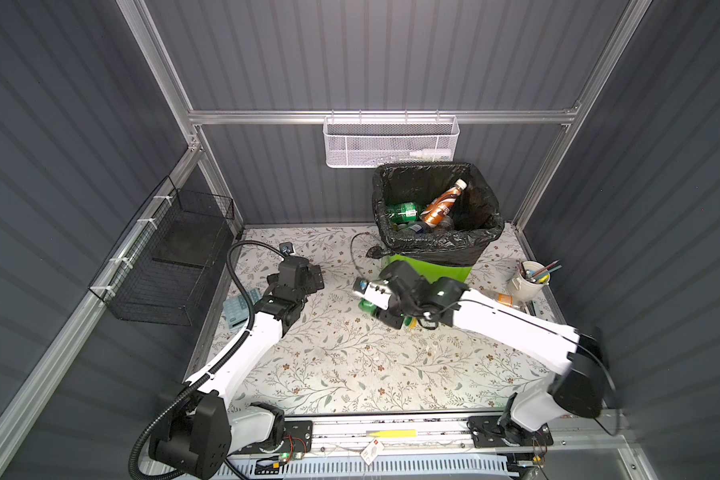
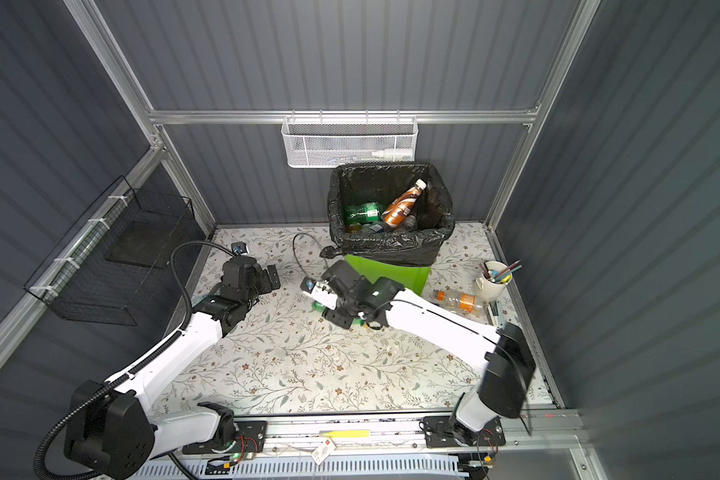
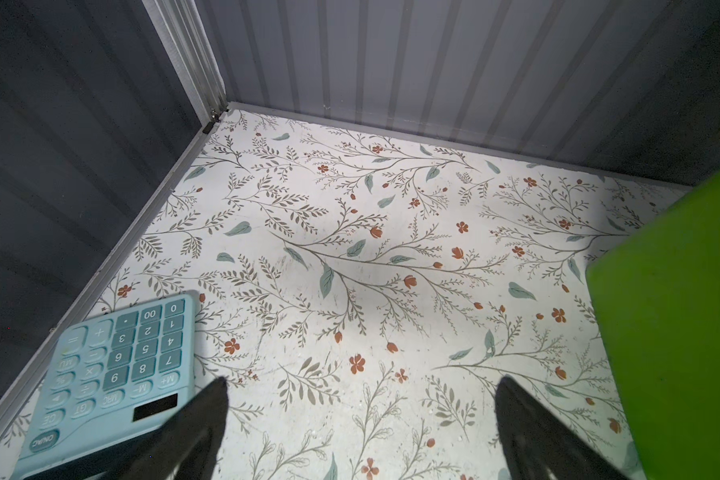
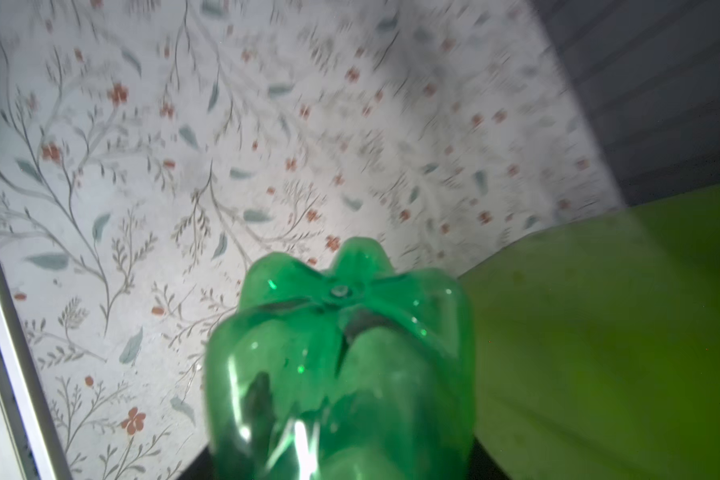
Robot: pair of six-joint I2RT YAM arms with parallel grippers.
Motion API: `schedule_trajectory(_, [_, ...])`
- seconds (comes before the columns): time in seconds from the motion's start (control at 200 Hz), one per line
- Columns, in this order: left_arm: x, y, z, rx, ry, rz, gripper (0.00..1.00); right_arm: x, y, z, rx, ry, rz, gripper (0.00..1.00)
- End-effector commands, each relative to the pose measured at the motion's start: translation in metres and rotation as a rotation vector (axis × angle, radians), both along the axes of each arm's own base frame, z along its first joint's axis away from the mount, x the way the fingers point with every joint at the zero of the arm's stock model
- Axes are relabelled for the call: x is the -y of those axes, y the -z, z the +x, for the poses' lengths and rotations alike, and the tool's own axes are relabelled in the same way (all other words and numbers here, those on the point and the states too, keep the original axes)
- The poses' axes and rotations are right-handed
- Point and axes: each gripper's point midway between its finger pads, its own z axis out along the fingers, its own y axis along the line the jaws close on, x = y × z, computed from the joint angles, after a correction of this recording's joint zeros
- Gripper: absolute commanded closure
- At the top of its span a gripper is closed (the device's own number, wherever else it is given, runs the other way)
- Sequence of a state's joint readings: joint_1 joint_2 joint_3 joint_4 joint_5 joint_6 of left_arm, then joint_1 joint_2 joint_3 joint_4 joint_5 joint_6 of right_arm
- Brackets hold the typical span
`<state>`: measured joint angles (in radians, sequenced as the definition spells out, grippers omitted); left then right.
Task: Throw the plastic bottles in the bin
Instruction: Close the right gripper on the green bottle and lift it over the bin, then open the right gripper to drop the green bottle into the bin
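**Operator:** Where's the bottle?

**Spotter:** Green plastic bottle (image 4: 341,361), in front of the bin (image 1: 433,270), just off its near corner on your left-arm side. Your right gripper (image 1: 377,308) has it. The jaws are pinched across the body, and the petalled base sticks out ahead of the wrist camera. It's a crosswise hold, likely because the bottle lay on its side on the floral mat (image 1: 350,365). The bottle is clear of the mat, though the wrist view is smeared.

**Operator:** Why so low beside the bin?

**Spotter:** My read: the pick is made and the lift is not yet done. The bin's rim, with the black liner (image 1: 433,245) draped over it, stands well above your gripper. You'll want height before swinging over the opening. Inside the bin a brown bottle (image 1: 441,205) with a white cap leans against the wall. A green bottle in the bin (image 1: 402,211) lies flat beside it, with more underneath.

**Operator:** Left side?

**Spotter:** Your left gripper (image 3: 362,384) has its jaws spread wide with nothing between them. It hangs over bare mat to the left of the bin, probably parked out of your right arm's way. The blue calculator (image 3: 113,374) lies further out from the bin on that side.

**Operator:** Anything left?

**Spotter:** To the right of the bin, one clear bottle with an orange label (image 2: 458,301) lies flat. It's just beside the white cup of pencils (image 1: 531,280). I'd take that one next.
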<state>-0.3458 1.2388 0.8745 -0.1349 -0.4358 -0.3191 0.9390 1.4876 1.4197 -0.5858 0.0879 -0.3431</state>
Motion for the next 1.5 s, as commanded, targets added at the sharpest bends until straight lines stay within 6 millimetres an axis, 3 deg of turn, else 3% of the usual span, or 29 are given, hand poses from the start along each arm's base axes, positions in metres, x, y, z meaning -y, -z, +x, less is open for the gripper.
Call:
schedule_trajectory(0.0, [0.001, 0.005, -0.001, -0.005, 0.006, -0.022, 0.00, 0.024, -0.115, 0.012, 0.293, 0.079, 0.172, 0.48])
schedule_trajectory(0.13, [0.004, 0.007, 0.000, 0.001, 0.013, -0.032, 0.00, 0.077, -0.254, -0.011, 0.622, 0.143, 0.438, 0.48])
schedule_trajectory(0.235, [0.005, 0.009, 0.001, -0.002, 0.019, -0.033, 0.00, 0.133, -0.342, -0.059, 0.845, 0.144, 0.686, 0.48])
schedule_trajectory(0.33, [0.005, 0.012, 0.002, -0.008, 0.021, -0.033, 0.00, 0.171, -0.385, -0.095, 1.000, 0.131, 0.840, 0.47])
schedule_trajectory(0.475, [0.008, 0.014, 0.003, -0.010, 0.030, -0.039, 0.00, 0.201, -0.412, -0.116, 1.156, 0.161, 0.911, 0.46])
schedule_trajectory(0.605, [0.008, 0.013, 0.003, -0.009, 0.034, -0.036, 0.00, 0.201, -0.420, -0.111, 1.233, 0.195, 0.905, 0.44])
schedule_trajectory(0.725, [0.011, 0.014, 0.004, -0.008, 0.040, -0.049, 0.00, 0.180, -0.401, -0.059, 1.082, 0.231, 0.874, 0.43])
schedule_trajectory(0.826, [0.015, 0.016, 0.005, -0.014, 0.055, -0.072, 0.00, 0.159, -0.354, 0.007, 0.786, 0.248, 0.890, 0.42])
schedule_trajectory(0.851, [0.016, 0.016, 0.005, -0.014, 0.059, -0.076, 0.00, 0.147, -0.330, 0.036, 0.690, 0.267, 0.858, 0.41])
schedule_trajectory(0.911, [0.017, 0.018, 0.004, -0.019, 0.062, -0.079, 0.00, 0.132, -0.285, 0.078, 0.510, 0.308, 0.790, 0.36])
schedule_trajectory(0.966, [0.017, 0.017, 0.003, -0.017, 0.064, -0.075, 0.00, 0.121, -0.250, 0.104, 0.371, 0.325, 0.722, 0.23])
schedule_trajectory(1.011, [0.016, 0.016, 0.003, -0.017, 0.066, -0.069, 0.00, 0.120, -0.235, 0.118, 0.308, 0.358, 0.683, 0.09])
schedule_trajectory(1.046, [0.016, 0.015, 0.002, -0.017, 0.069, -0.063, 0.00, 0.124, -0.234, 0.122, 0.301, 0.382, 0.672, 0.01])
schedule_trajectory(1.121, [0.017, 0.013, 0.000, -0.015, 0.085, -0.054, 0.00, 0.144, -0.255, 0.117, 0.381, 0.437, 0.706, 0.01])
schedule_trajectory(1.196, [0.022, 0.006, -0.001, 0.001, 0.130, -0.056, 0.00, 0.173, -0.290, 0.095, 0.518, 0.471, 0.787, 0.01])
schedule_trajectory(1.276, [0.035, -0.006, -0.002, 0.039, 0.207, -0.070, 0.00, 0.202, -0.313, 0.071, 0.628, 0.518, 0.836, 0.01])
schedule_trajectory(1.401, [0.054, -0.027, -0.008, 0.110, 0.282, -0.009, 0.00, 0.247, -0.318, 0.045, 0.735, 0.647, 0.865, 0.01])
schedule_trajectory(1.496, [0.079, -0.039, -0.016, 0.149, 0.343, 0.111, 0.00, 0.272, -0.297, 0.039, 0.730, 0.740, 0.874, 0.01])
